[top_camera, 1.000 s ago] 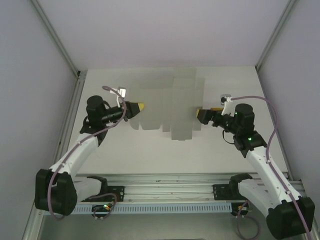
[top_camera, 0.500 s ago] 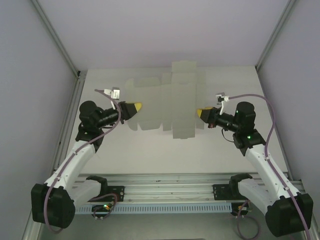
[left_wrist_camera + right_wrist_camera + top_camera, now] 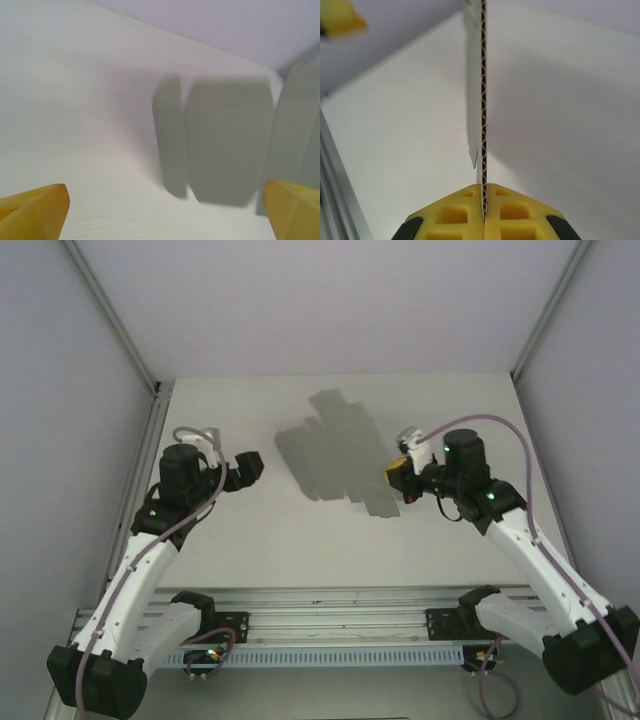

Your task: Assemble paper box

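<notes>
Paper box: flat matte grey die-cut card sheet with flaps and tabs (image 3: 335,455), unfolded, around the middle of the white table (image 3: 300,550), turned skew to the table edges.
Right tool: yellow-fingered two-finger tool (image 3: 397,478), clamped tight on the sheet's right-hand edge.
Right tool, wrist view: both yellow pads (image 3: 502,200) are pressed together on the card (image 3: 483,100). The sheet is seen edge-on, its corrugated core visible, running straight away from the tool (image 3: 484,192).
Box vs right tool: the sheet extends left and away from the fingers, and only its near right border is in the grip.
Left tool: dark tool with yellow tips (image 3: 247,468), fingers spread wide, holding nothing.
Left tool, wrist view: the two yellow fingertips (image 3: 35,210) sit at the lower corners, with bare table between them (image 3: 165,212).
Box vs left tool: the sheet's left edge is near the tool but apart from it, no contact. From the left wrist, grey panels (image 3: 227,140) lie ahead and to the right of the open fingers.
Lift: the sheet is raised at the gripped edge.
Fold state: no flap visibly folded up, no box shape yet.
</notes>
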Robot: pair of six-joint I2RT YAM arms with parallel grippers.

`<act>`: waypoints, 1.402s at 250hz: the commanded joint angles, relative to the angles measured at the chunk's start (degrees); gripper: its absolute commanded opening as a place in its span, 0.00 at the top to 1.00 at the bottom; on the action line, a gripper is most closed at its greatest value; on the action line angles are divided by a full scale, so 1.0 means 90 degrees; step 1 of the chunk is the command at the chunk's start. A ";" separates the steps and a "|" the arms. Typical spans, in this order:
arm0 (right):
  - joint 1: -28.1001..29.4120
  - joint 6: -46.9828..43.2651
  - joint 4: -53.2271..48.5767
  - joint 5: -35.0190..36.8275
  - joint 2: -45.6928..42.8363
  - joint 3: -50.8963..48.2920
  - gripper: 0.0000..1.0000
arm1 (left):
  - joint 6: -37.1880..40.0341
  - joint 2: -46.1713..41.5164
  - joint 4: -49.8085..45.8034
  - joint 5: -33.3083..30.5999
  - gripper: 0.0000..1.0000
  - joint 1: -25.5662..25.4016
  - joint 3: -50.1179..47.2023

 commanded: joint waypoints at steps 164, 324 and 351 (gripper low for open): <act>0.1673 -0.4802 0.2258 0.3905 0.3644 0.0848 1.00 | -0.0897 0.3662 0.1730 0.3473 0.00 -0.0346 0.2001; 0.1741 -0.4406 0.2135 0.4165 0.3804 0.0954 1.00 | -0.1035 0.3888 0.1917 0.3512 0.00 -0.0756 0.1163; 0.1748 -0.4298 0.1941 0.4009 0.3762 0.1027 1.00 | -0.0896 0.3585 0.1757 0.3251 0.00 -0.0751 0.1075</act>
